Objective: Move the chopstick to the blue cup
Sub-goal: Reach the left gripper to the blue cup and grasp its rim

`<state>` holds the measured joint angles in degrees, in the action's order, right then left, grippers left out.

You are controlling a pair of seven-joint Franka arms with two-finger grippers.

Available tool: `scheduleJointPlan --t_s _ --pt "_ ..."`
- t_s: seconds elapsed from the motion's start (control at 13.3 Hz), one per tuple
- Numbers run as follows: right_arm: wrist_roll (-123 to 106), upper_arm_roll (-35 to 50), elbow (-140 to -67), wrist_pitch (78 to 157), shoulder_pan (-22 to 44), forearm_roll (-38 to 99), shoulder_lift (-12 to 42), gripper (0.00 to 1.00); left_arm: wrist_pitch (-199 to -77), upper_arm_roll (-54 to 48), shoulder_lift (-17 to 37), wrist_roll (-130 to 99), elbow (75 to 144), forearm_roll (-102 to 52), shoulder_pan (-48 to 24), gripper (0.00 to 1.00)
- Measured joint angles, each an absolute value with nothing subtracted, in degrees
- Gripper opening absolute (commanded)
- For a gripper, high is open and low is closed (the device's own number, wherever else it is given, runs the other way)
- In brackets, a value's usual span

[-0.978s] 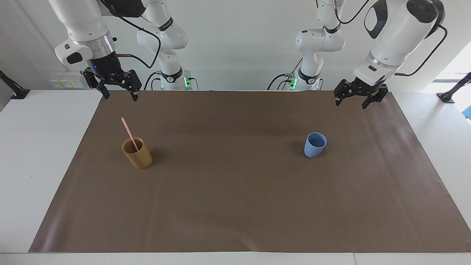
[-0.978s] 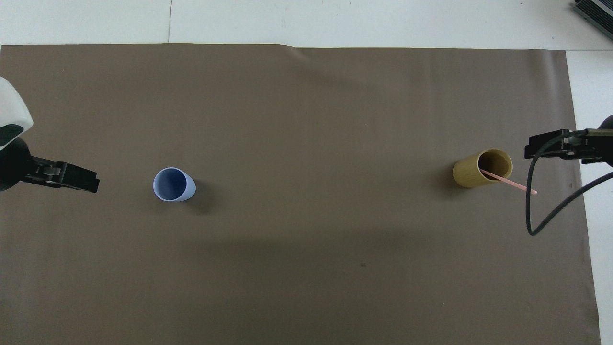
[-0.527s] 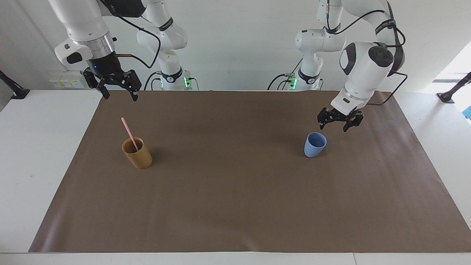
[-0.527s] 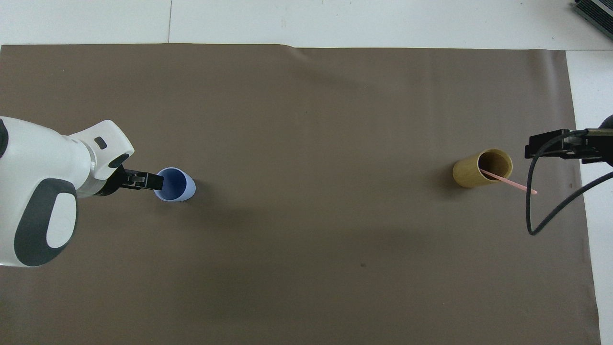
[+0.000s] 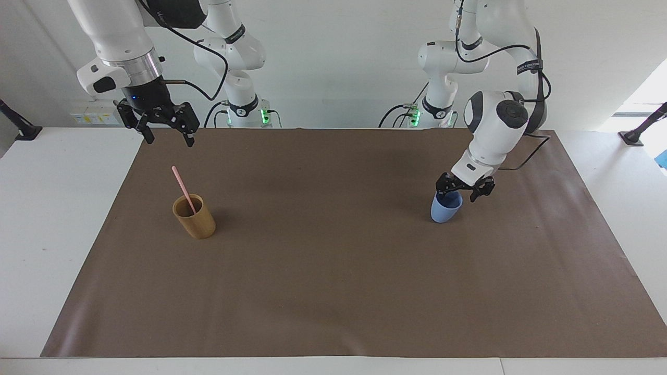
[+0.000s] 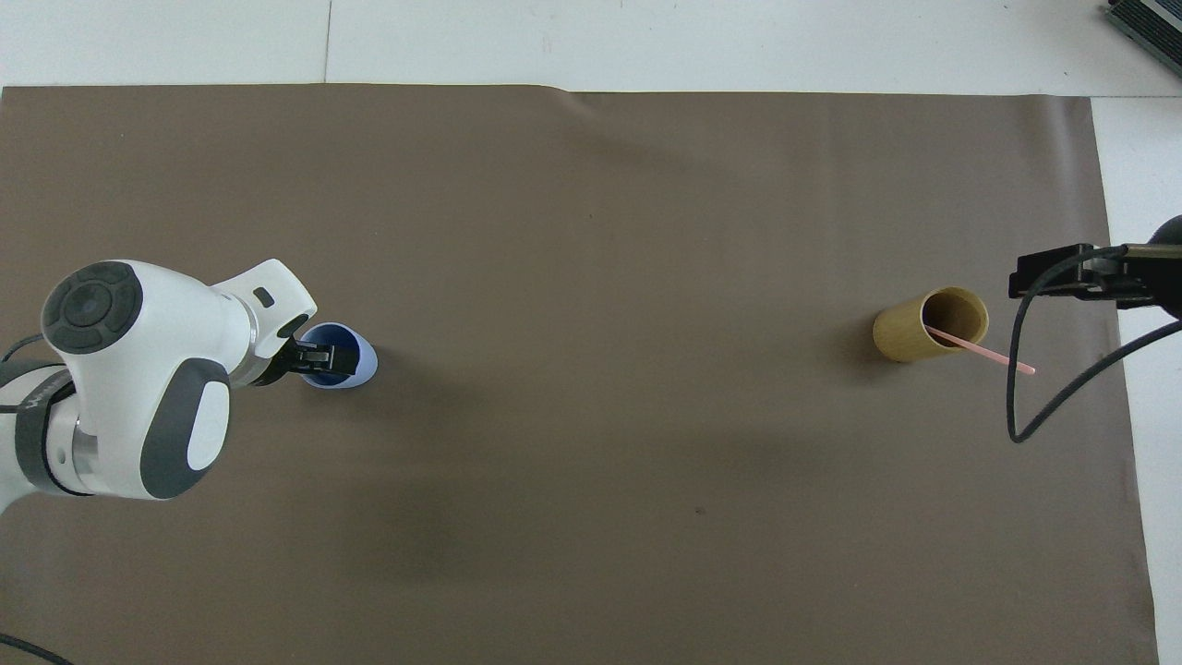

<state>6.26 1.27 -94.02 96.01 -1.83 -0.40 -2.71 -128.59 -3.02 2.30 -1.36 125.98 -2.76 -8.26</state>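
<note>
Two cups sit on my brown mat [image 5: 333, 291], and the transfer has not begun as far as I can judge. The chopstick [image 5: 183, 189] stands tilted in the tan cup [image 5: 195, 217], toward the right arm's end of the table, its upper end leaning out over the rim. The blue cup [image 5: 444, 209] stands upright toward the left arm's end, well apart from the tan one and with no stick in it. Everything is left to do: grasp the stick, lift it clear, carry it along the table and drop it into the blue cup.

My left gripper [image 5: 458, 190] is low at the blue cup's rim, reaching down from a bent elbow. Its fingers are spread, with one inside the mouth and one outside the wall as I read it, and not closed on the cup. I take it to be about to steady or hold the cup.

My right gripper [image 5: 164, 126] hangs high near the mat's robot-side edge, released and holding nothing, pointing down and not yet over the chopstick.
</note>
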Motion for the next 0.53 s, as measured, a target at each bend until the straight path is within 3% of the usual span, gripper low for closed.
scheduleJointPlan --t_s 0.08,0.53 --pt "6.26 1.07 -94.48 96.22 -1.86 -0.40 -2.76 1.00 -128.74 -3.02 2.29 -1.19 126.23 -2.76 -8.27 0.00" --pt "5.45 0.96 -95.27 96.82 -1.86 -0.40 -3.34 1.00 -129.31 -2.99 2.55 1.91 124.95 -2.75 -8.56 0.00"
